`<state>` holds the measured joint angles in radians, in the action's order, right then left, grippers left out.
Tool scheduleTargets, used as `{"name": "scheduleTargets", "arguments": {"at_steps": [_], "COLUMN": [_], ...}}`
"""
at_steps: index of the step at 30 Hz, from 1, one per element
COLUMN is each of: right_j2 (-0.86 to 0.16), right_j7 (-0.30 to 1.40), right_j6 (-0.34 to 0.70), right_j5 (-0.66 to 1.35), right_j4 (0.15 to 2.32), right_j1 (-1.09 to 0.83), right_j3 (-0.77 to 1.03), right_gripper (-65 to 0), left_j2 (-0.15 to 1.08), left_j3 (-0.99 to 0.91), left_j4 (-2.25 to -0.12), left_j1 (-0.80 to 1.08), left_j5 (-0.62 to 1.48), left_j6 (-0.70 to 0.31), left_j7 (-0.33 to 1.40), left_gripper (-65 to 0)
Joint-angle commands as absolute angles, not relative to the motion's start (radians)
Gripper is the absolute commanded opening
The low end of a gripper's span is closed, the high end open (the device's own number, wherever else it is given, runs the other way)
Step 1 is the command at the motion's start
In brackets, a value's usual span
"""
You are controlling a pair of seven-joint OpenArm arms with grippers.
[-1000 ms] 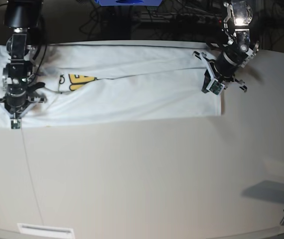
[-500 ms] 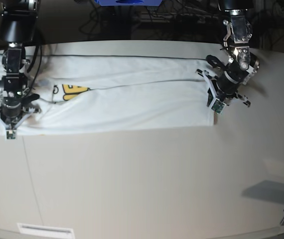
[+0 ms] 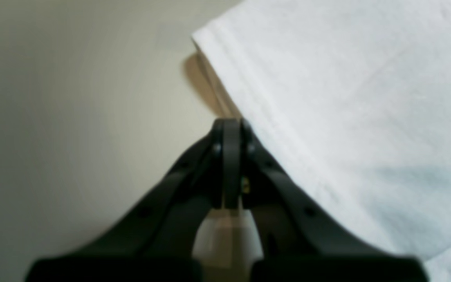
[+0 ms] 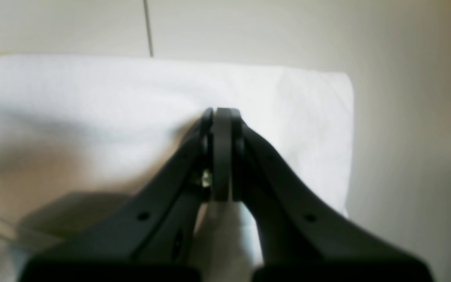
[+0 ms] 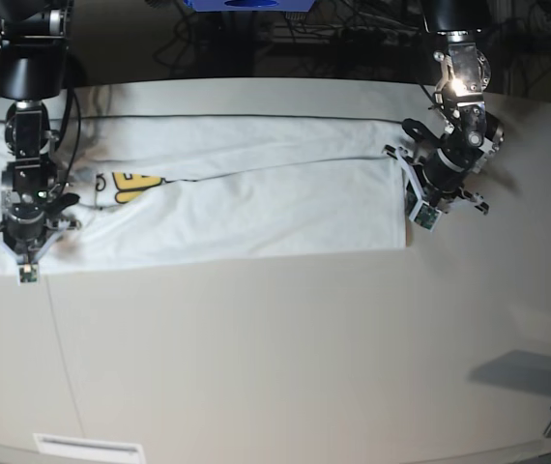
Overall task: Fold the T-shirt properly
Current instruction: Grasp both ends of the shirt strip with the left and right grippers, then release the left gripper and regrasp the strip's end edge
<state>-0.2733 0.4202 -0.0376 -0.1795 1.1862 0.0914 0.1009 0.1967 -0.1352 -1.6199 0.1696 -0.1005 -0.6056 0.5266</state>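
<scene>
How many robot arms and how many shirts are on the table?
Robot arms: 2, the left gripper and the right gripper, both with jaws closed.
Shirts: 1, the white T-shirt, laid out in a long band.
Total: 3

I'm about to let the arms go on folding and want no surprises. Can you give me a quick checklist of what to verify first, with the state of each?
1. Left gripper shut: ok; it sits at the hem edge, but whether it pinches cloth: cannot tell.
2. Right gripper shut over the T-shirt: ok; cloth actually pinched: cannot tell.
3. Shirt folded into a long flat band on the table: ok.
4. Print tucked inside: not ok, yellow lettering shows.
5. Table in front of the band free for folding: ok.
</scene>
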Motion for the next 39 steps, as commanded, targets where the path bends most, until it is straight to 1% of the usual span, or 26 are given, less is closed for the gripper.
{"name": "scheduleTargets", "arguments": {"at_steps": [1,8,12,17,20,22,26,29,31,33,35,38,39], "right_j2": [-0.278,-0.278,-0.28,-0.288,-0.292,-0.292,-0.283,-0.262,-0.254,-0.251,-0.226,-0.213,-0.203], "right_j7": [0.446,0.453,0.453,0.453,0.453,0.453,0.453,0.492,0.526,0.539,0.541,0.542,0.542], "right_j6": [-0.01,-0.01,-0.012,-0.015,-0.016,-0.016,-0.015,-0.01,-0.01,-0.01,-0.01,-0.01,-0.01], "right_j5": [-0.156,-0.157,-0.157,-0.157,-0.157,-0.189,-0.317,-0.332,-0.329,-0.328,-0.328,-0.328,-0.328], "right_j4": [1.199,1.283,1.319,1.328,1.33,1.349,1.465,1.549,1.589,1.592,1.587,1.573,1.557], "right_j1": [0.101,0.094,0.093,0.097,0.097,0.093,0.028,-0.035,-0.062,-0.076,-0.079,-0.081,-0.079], "right_j3": [0.096,0.096,0.099,0.137,0.176,0.208,0.248,0.248,0.246,0.246,0.248,0.246,0.246], "right_gripper": [-64.9,-64.6,-64.6,-64.6,-64.6,-64.6,-64.6,-64.6,-64.6,-64.6,-64.6,-64.6,-64.6], "left_j2": [0.206,0.211,0.208,0.206,0.209,0.199,0.143,0.125,0.12,0.12,0.12,0.119,0.119], "left_j3": [-0.143,-0.15,-0.151,-0.151,-0.159,-0.203,-0.323,-0.371,-0.384,-0.384,-0.386,-0.386,-0.386], "left_j4": [-1.633,-1.638,-1.702,-1.793,-1.854,-1.903,-1.979,-1.994,-1.992,-1.992,-1.991,-1.992,-1.992], "left_j1": [0.163,0.142,0.13,0.088,0.088,0.099,0.159,0.206,0.231,0.252,0.262,0.274,0.274], "left_j5": [-0.099,-0.097,-0.096,-0.096,-0.096,-0.093,-0.087,-0.087,-0.087,-0.085,-0.085,-0.084,-0.084], "left_j6": [-0.604,-0.604,-0.604,-0.604,-0.604,-0.604,-0.604,-0.604,-0.604,-0.604,-0.604,-0.604,-0.604], "left_j7": [0.522,0.522,0.526,0.644,0.671,0.673,0.673,0.667,0.667,0.665,0.664,0.664,0.664], "left_gripper": [-65.0,-65.0,-65.0,-65.0,-65.0,-65.0,-65.0,-65.0,-60.0,-52.2,-44.0,-35.6,-33.9]}}
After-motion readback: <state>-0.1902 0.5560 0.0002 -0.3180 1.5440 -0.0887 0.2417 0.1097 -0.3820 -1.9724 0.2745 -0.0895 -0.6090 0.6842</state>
